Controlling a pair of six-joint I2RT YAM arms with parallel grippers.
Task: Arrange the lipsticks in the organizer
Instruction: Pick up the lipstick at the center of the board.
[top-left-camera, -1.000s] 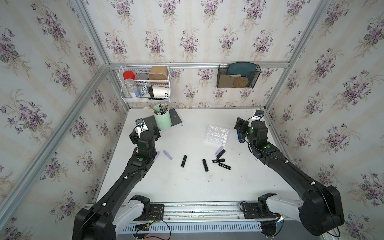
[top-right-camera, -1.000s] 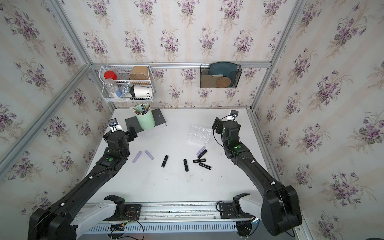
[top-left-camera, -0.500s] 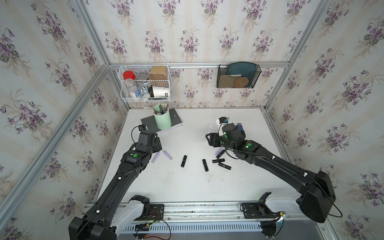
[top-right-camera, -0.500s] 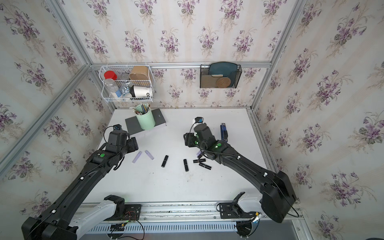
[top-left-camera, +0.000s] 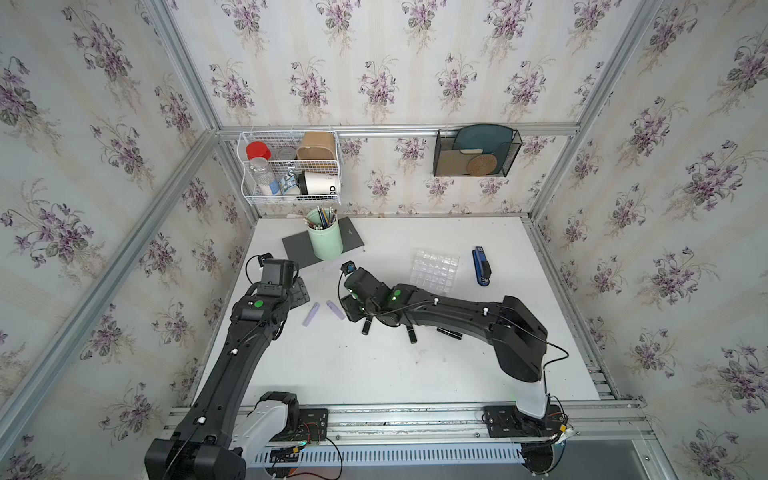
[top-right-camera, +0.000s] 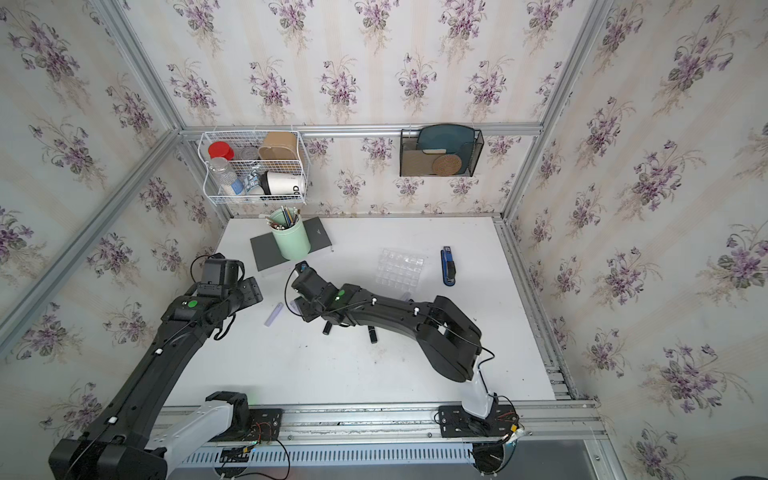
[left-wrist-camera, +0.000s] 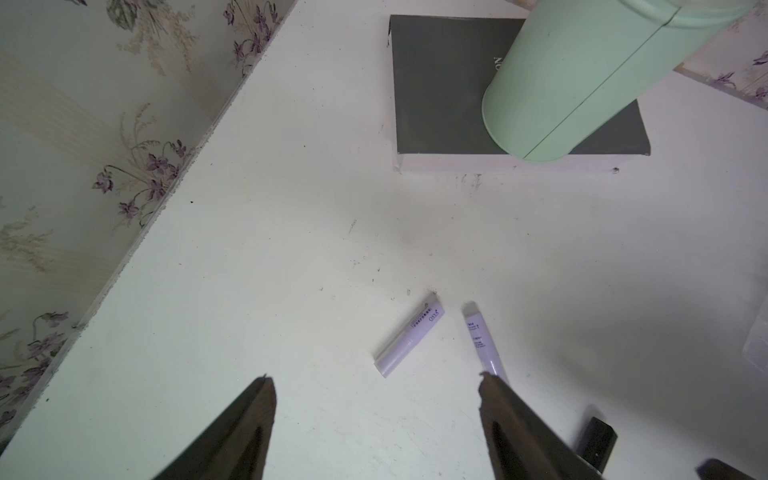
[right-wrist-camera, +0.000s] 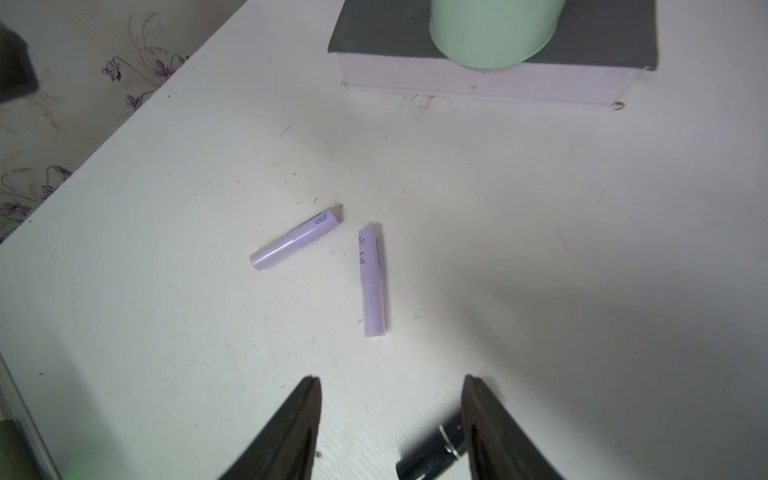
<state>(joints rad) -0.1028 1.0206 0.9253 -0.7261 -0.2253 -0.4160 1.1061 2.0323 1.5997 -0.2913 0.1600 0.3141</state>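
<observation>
While both grippers hang low over the table (top-left-camera: 374, 374) on the robot's side of the cup (top-left-camera: 326, 243), every lipstick in view lies flat on the white top, outside the organizer (top-left-camera: 434, 270). The cup stands on a grey book (top-left-camera: 296, 252). The organizer sits well to the right of the cup in both top views, with a blue stapler (top-left-camera: 481, 267) just beyond it. On the back wall above the cup hangs a wire basket (top-left-camera: 291, 166), and farther along it a black rack (top-left-camera: 476, 153).

Two lilac lipsticks (top-left-camera: 311, 313) lie in a loose V between the cup and the robot's base, near each other but apart. The left gripper (left-wrist-camera: 374, 380) is spread wide and empty. In its wrist view one lilac tube lies just ahead of the gap between the fingers (left-wrist-camera: 257, 415), and the second lilac lipstick (left-wrist-camera: 484, 343) has its end hidden behind the other fingertip.

The right gripper (right-wrist-camera: 390, 380) stands parted, clamping nothing. A black lipstick (right-wrist-camera: 432, 453) lies on the table between its fingers, one end hidden behind a finger; whether they touch I cannot tell. In the top views the right arm (top-left-camera: 457, 311) covers part of the black group, and two more black lipsticks (top-left-camera: 411, 334) show at its edge.
</observation>
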